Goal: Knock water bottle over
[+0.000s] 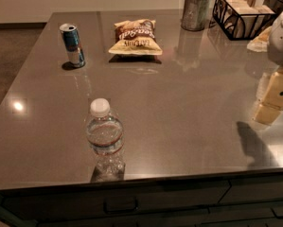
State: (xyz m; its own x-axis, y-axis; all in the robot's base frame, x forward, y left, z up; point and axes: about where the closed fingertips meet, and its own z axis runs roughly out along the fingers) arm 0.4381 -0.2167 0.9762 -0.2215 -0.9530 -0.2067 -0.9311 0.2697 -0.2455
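A wide grey tabletop (179, 103) carries a wire basket (238, 14) and a tin (195, 13) at the far right, a chip bag (135, 38) at far centre, and a can (73, 45) upright at far left. The claw (273, 99) hangs over the right edge, well apart from the rest; I cannot tell whether it is open or closed. The bottle (105, 138) stands upright near the front edge, left of centre.
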